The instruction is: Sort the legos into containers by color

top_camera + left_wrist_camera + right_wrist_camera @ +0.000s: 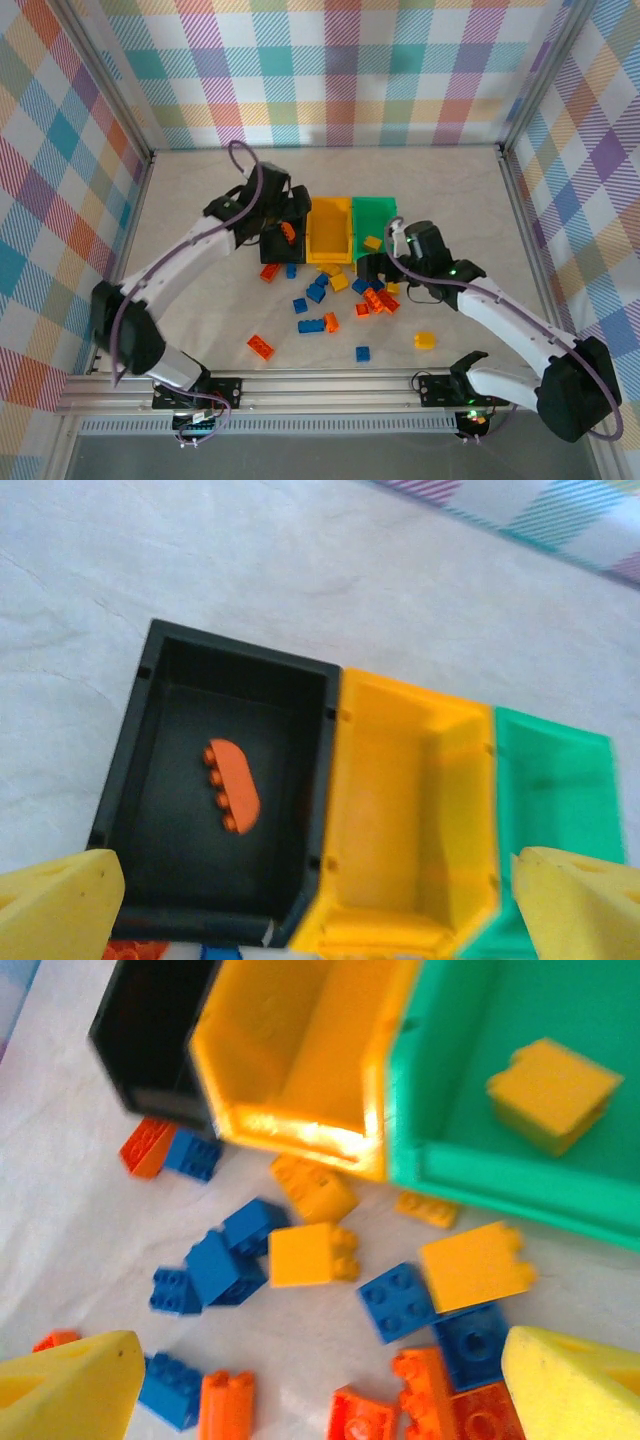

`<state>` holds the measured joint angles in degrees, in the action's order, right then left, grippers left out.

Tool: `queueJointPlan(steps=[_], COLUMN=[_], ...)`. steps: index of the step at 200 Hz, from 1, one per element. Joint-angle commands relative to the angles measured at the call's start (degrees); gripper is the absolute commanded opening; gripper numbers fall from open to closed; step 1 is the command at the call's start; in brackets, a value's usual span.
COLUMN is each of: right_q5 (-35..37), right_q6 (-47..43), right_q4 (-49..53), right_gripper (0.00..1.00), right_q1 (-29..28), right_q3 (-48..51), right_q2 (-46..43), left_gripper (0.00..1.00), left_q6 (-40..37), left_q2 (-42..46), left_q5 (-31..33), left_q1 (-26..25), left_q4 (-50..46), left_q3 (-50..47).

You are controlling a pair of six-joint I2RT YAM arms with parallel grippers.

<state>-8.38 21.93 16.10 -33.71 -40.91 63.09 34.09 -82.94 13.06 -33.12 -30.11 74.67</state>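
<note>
The containers stand joined in a row: black bin (272, 246), yellow-orange bin (330, 236), green bin (377, 215). My left gripper (283, 222) hovers open over the black bin (140, 780), where one orange-red lego (232, 785) lies; nothing sits between its yellow fingertips (55, 905). A yellow lego (553, 1090) rests in the green bin (450, 1070). My right gripper (320, 1390) hangs open above loose legos in front of the bins: a blue one (398, 1300), a yellow one (305, 1253) and an orange-red one (425, 1385).
More loose legos are scattered toward the near edge: orange-red (261, 346), blue (362, 353), yellow (424, 340). A metal rail (330, 385) runs along the front. Checkered walls enclose the table, with bare tabletop (330, 170) behind the bins.
</note>
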Motion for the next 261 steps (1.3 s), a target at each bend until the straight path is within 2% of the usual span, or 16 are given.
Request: queueJointPlan(steps=[1,23,58,94,111,141,200,261], right_q5=[2.8,6.3,8.2,12.0,15.1,17.9,19.4,20.3], right_q6=[-1.2,-0.1,3.0,4.2,5.2,5.7,4.9,5.1], right_q4=[1.7,1.4,-1.6,-2.0,-2.4,-2.2,-1.0,0.7], right_gripper=[0.90,0.88,0.79,0.77,0.72,0.64,0.63,0.43], right_q1=[-6.2,-12.7,-20.6,-26.0,-27.8,-28.9,-29.2,-29.3], right_q3=[0.6,1.2,0.8,-1.3,-2.4,-4.1,-6.6,-6.6], right_q2=[0.7,3.0,8.4,16.9,20.0,23.3,27.8,29.2], left_gripper=[1.00,1.00,1.00,1.00,1.00,1.00,1.00,1.00], left_q6=[2.3,4.5,8.0,9.1,9.0,8.8,8.8,8.7], left_q2=[8.1,16.0,25.9,29.4,29.9,30.7,30.7,30.7], left_q5=[-4.4,-6.5,-8.0,-7.9,-7.4,-7.0,-6.8,-6.4], left_q1=[-1.0,-1.4,-1.5,-1.5,-1.5,-1.5,-1.5,-1.5], left_q4=[2.2,3.6,5.7,5.7,5.1,4.9,4.9,4.7], left_q3=[-8.1,-16.9,-28.2,-33.1,-33.7,-34.2,-34.7,-34.4])
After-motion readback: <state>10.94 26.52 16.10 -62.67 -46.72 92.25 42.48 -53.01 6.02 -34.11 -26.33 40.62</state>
